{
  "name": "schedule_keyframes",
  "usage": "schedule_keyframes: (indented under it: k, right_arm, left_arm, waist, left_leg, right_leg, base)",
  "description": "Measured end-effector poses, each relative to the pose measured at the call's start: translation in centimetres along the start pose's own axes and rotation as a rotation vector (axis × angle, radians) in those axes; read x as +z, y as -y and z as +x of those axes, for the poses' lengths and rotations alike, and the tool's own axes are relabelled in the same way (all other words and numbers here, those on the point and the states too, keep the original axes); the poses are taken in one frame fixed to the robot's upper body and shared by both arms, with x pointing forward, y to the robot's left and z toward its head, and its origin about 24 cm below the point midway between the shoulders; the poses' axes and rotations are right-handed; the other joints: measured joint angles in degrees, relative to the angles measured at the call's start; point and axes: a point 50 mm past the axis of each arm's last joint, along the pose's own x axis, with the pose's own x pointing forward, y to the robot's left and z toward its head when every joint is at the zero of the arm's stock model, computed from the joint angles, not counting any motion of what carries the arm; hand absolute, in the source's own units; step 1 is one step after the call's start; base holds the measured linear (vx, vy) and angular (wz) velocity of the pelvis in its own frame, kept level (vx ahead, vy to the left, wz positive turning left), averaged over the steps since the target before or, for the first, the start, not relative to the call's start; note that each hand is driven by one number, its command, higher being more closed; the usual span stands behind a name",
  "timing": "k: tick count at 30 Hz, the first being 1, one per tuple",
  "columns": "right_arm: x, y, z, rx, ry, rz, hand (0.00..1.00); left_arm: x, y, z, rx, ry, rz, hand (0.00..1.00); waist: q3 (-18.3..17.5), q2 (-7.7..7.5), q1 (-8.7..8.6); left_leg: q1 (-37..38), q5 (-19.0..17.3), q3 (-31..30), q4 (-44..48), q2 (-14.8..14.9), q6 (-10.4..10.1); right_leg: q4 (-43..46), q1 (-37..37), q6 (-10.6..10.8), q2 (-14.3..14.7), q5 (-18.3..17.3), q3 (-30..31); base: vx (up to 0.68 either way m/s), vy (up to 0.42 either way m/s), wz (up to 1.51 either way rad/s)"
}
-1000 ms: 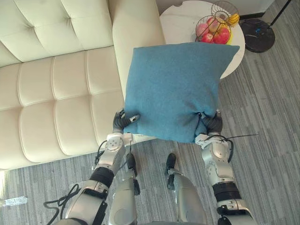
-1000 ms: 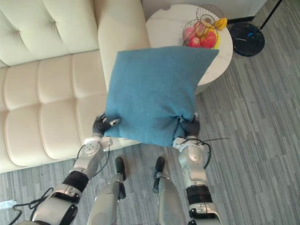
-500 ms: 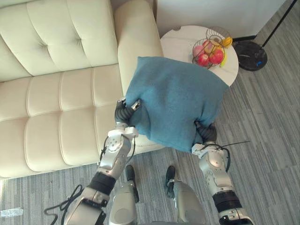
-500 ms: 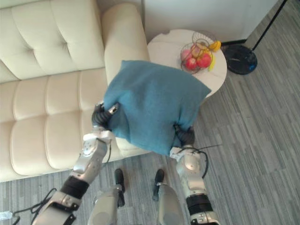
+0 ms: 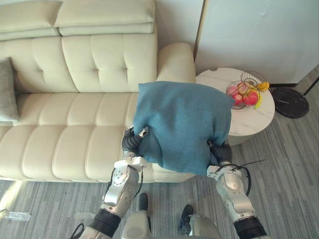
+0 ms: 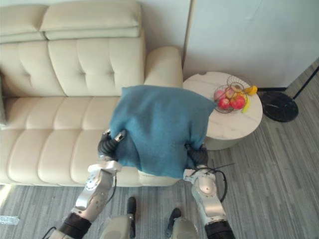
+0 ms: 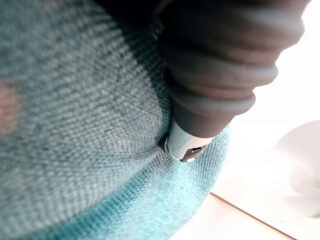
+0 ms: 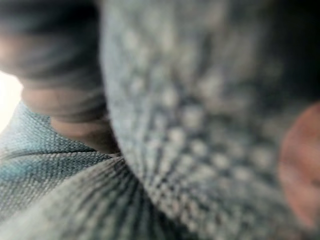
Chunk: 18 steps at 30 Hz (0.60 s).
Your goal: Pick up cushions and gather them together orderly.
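You have the blue cushion point(image 5: 182, 124) up off the sofa point(image 5: 65, 129), carried between your two hands and draped over them. The left hand point(image 5: 133, 143) is clamped on its lower corner, thumb on the front face and the rest behind. The right hand point(image 5: 219, 152) is tucked under the opposite corner, and whether it grips or merely props you cannot tell. The job now looks like carrying it to the grey cushion point(image 5: 6, 89), which lies well out beyond your left hand at the sofa's far end. Hold both hands level so the cloth hangs square, swing away from the round table point(image 5: 249, 119) and fruit basket point(image 5: 245, 93) just past your right hand, and set it down beside the grey one, edges lined up. The head views give you that whole route. The left wrist view gives what they cannot: one silver finger point(image 7: 182, 145) dug into puckered weave. The right wrist view offers bunched cloth, too blurred to judge.
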Motion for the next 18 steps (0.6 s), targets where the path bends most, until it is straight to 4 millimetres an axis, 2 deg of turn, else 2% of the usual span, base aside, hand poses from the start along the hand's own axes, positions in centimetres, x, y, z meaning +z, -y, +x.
schedule_keyframes:
  k: [3,10,11,12,14,16,17,18]
  right_arm:
    - [0.0,0.2,-0.8,-0.004,0.001,0.006,1.0]
    - [-0.1,0.3,-0.8,-0.007,-0.005,0.005,1.0]
    - [-0.1,0.3,-0.8,-0.01,-0.004,0.004,1.0]
    - [-0.1,0.3,-0.8,-0.011,-0.005,0.004,1.0]
    - [-0.1,0.3,-0.8,-0.014,-0.003,0.004,1.0]
    - [0.1,0.1,-0.5,-0.006,0.009,-0.017,1.0]
    - [0.2,0.1,-0.4,-0.003,0.014,-0.026,1.0]
    - [0.4,0.0,-0.2,0.0,0.023,-0.032,1.0]
  left_arm:
    - [-0.4,-0.1,-0.7,0.006,-0.012,-0.009,1.0]
    - [-0.9,0.0,-1.2,0.005,-0.026,0.002,1.0]
    - [-1.0,0.1,-1.3,0.01,-0.028,-0.008,1.0]
    - [-1.1,0.1,-1.3,0.013,-0.03,-0.014,1.0]
    - [-1.3,0.0,-1.6,0.023,-0.037,-0.019,1.0]
    - [-1.8,-0.6,-2.3,0.052,-0.059,-0.02,1.0]
    - [-1.8,-0.7,-2.4,0.056,-0.062,-0.02,1.0]
    - [-1.9,-0.7,-2.5,0.059,-0.065,-0.022,1.0]
  waist:
    - [-1.67,-0.05,0.0]
    - [-3.42,0.49,0.1]
    - [-3.8,0.69,-0.25]
    - [-3.88,0.33,-0.35]
    - [-4.11,0.47,-0.3]
    - [-4.96,1.31,-0.31]
    - [-5.09,1.51,-0.37]
    - [-5.24,1.74,-0.46]
  left_leg:
    - [2.03,0.46,0.06,-2.01,-0.5,0.61]
    - [1.53,0.8,-0.17,-2.06,-1.34,1.1]
    - [0.57,-1.03,3.81,-1.97,-0.76,4.05]
    - [-0.68,-3.55,10.79,0.94,0.96,4.82]
    - [-1.38,-4.61,15.56,3.23,3.31,4.91]
    - [-1.3,-4.28,17.53,2.71,7.17,4.43]
    - [-1.36,-4.16,17.57,2.73,7.78,4.24]
    - [-1.55,-3.65,17.56,3.2,9.21,3.43]
  right_leg:
    - [-0.51,1.62,0.54,-0.17,-0.19,0.17]
    - [1.62,1.94,0.78,-1.69,-0.45,-1.35]
    - [1.4,1.84,0.5,-3.1,-0.22,-3.92]
    - [1.31,1.82,0.5,-4.29,0.03,-4.87]
    - [1.26,1.9,0.85,-5.33,0.32,-5.46]
    - [0.4,1.84,2.93,-7.12,1.8,-5.45]
    - [0.3,1.82,3.55,-7.66,2.18,-5.42]
    - [-0.14,1.87,5.38,-9.27,3.28,-5.13]
  base:
    - [0.03,0.024,0.11]
    - [0.01,0.008,0.16]
    - [-0.02,0.088,0.55]
    - [0.0,0.116,0.55]
    - [0.02,0.128,0.29]
    - [0.02,0.276,0.11]
    - [0.01,0.298,0.06]
    - [0.0,0.266,0.07]
